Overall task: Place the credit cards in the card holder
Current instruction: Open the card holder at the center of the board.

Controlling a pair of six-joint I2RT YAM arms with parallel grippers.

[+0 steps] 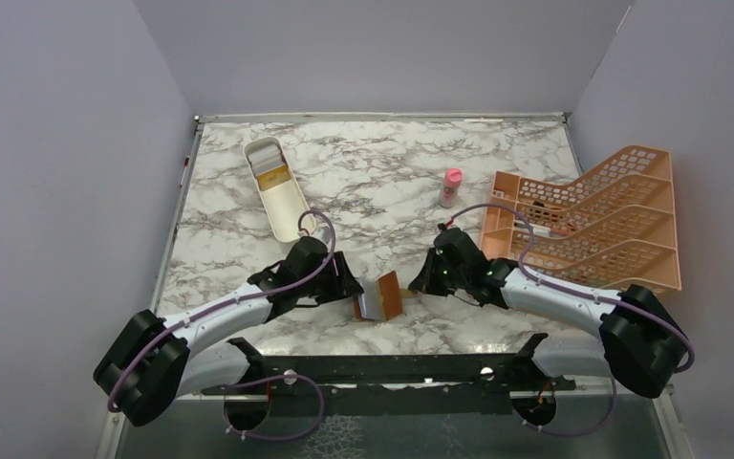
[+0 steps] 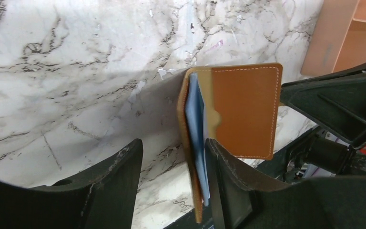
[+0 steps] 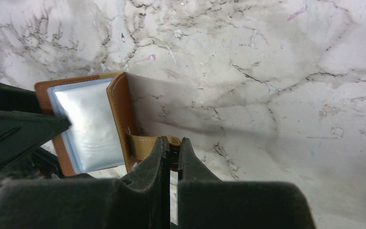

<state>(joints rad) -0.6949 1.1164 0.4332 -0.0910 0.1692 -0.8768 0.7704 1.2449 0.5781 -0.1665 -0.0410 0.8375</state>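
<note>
wallet (image 1: 380,297) between claws: light, floppy at fold, we judge. right claw (image 3: 172,141) pinches strap (image 3: 140,146); left claw (image 2: 173,145) wide. we'd hold stiff stitched edge.

White arms (image 1: 218,316), black joints (image 1: 151,368), looping purple cables (image 1: 317,212).

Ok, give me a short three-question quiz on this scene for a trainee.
1. True or false: the right end effector is shut on the strap of the brown leather folding card holder.
2. Where does the yellow-gold rectangular card lie? A) in the white oblong plastic tray B) in the left end effector C) inside the card holder.
3. Is the left end effector open or shut?
Key: 1 true; 2 A; 3 open.
</note>
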